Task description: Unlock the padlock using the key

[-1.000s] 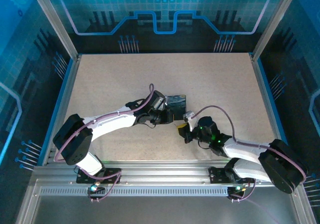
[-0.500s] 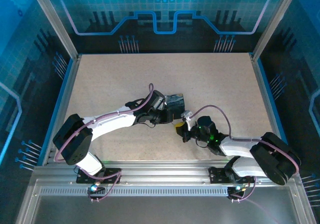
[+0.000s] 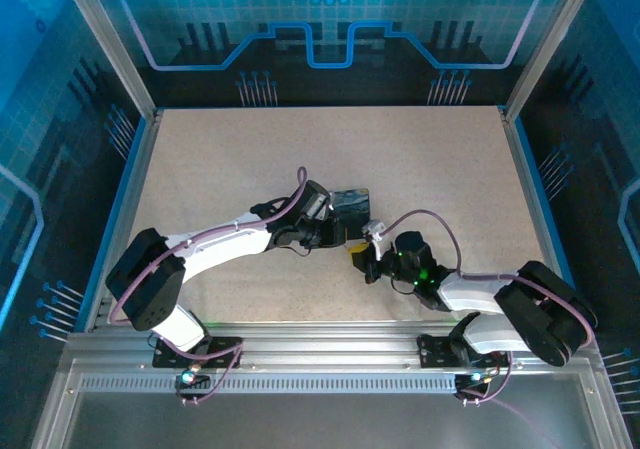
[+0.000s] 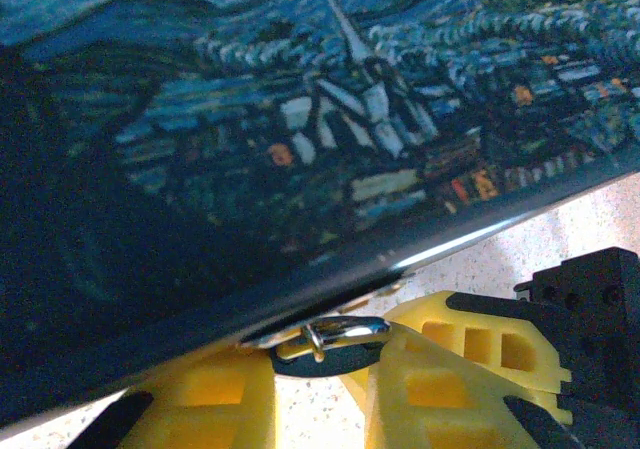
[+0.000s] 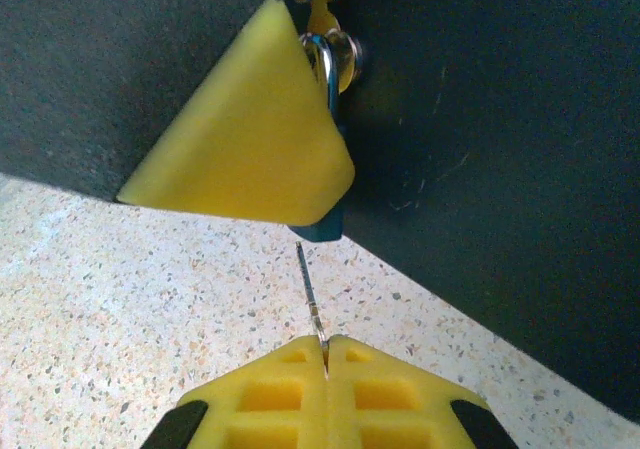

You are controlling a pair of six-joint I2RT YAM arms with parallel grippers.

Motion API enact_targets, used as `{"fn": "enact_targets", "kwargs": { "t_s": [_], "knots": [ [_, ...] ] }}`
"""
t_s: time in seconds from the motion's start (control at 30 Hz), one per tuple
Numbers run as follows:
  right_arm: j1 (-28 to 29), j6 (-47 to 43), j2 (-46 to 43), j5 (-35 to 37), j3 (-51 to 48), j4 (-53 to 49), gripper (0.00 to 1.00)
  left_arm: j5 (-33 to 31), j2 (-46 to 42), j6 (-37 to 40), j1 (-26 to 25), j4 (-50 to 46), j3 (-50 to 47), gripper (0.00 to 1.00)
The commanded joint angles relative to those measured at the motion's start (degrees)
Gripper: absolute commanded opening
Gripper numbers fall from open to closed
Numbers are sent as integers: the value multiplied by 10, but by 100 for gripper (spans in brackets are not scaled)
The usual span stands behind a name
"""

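My left gripper (image 3: 341, 235) is at the near edge of the blue starry-print tin (image 3: 352, 204). Seen from the left wrist, the gripper (image 4: 320, 374) is shut on the small padlock (image 4: 345, 331), whose silvery shackle hangs from the tin's (image 4: 300, 119) clasp. The right wrist view has the padlock's dark blue body (image 5: 322, 229) poking out below a yellow left finger (image 5: 250, 139). My right gripper (image 5: 326, 347) is shut on the key (image 5: 308, 284), a thin metal sliver. The key's tip points up and stops just short of the padlock's underside. My right gripper (image 3: 358, 257) sits close in front of the left one.
The tin's dark side (image 5: 480, 119) stands right behind the padlock. The speckled table (image 3: 430, 169) stretches out to blue side rails. Both arms angle inward and meet at the table's middle.
My right gripper has crept left and forward with the key, closing on the padlock. The left gripper and tin have barely shifted.
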Motion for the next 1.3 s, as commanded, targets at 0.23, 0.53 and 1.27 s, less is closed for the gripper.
{"fn": "enact_targets", "kwargs": {
  "t_s": [0.23, 0.53, 1.27],
  "knots": [
    [-12, 1, 9, -14, 3, 40, 0, 16, -8, -1, 4, 11, 19, 21],
    [-16, 6, 13, -12, 0, 58, 0, 20, -8, -5, 4, 15, 17, 21],
    [-20, 18, 34, 3, -3, 105, 0, 29, -10, -43, 9, 33, 4, 21]
  ]
}}
